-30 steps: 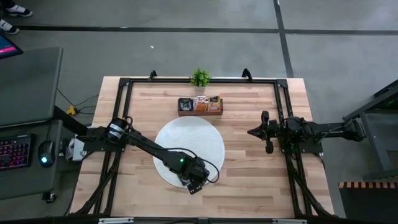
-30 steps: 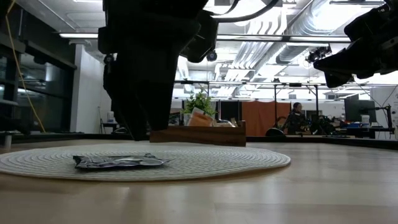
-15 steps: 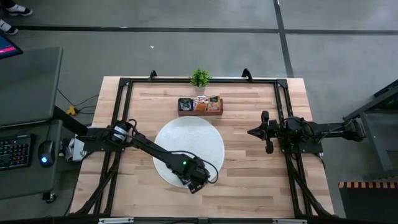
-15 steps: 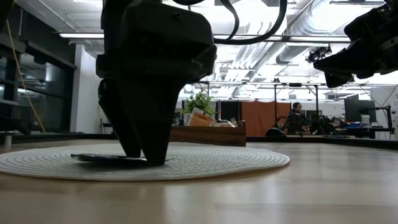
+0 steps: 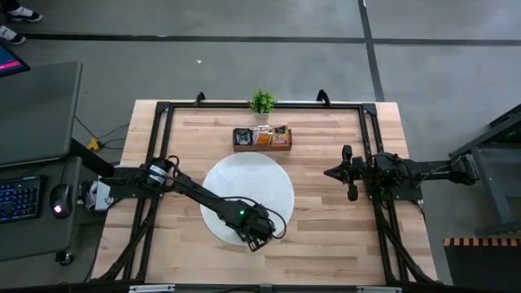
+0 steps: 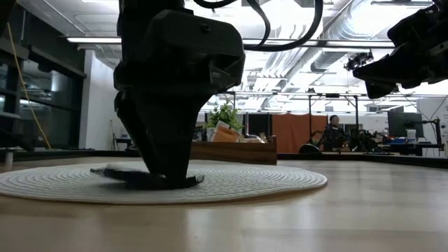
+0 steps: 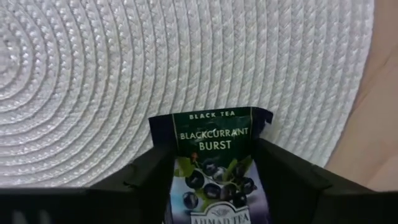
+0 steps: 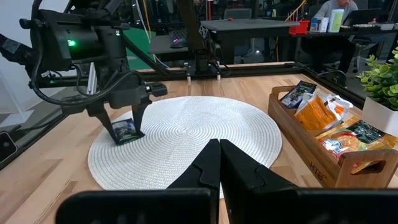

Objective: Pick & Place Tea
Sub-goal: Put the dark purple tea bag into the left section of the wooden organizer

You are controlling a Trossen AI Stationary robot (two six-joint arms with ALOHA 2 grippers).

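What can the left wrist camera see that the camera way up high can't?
Only the left wrist view shows the tea sachet between the left tool's fingers, with its label "Blackcurrant Burst". Only the high view shows the whole table, the wooden tray, the small plant and the right tool waiting off to the side. Both show the round white mat.
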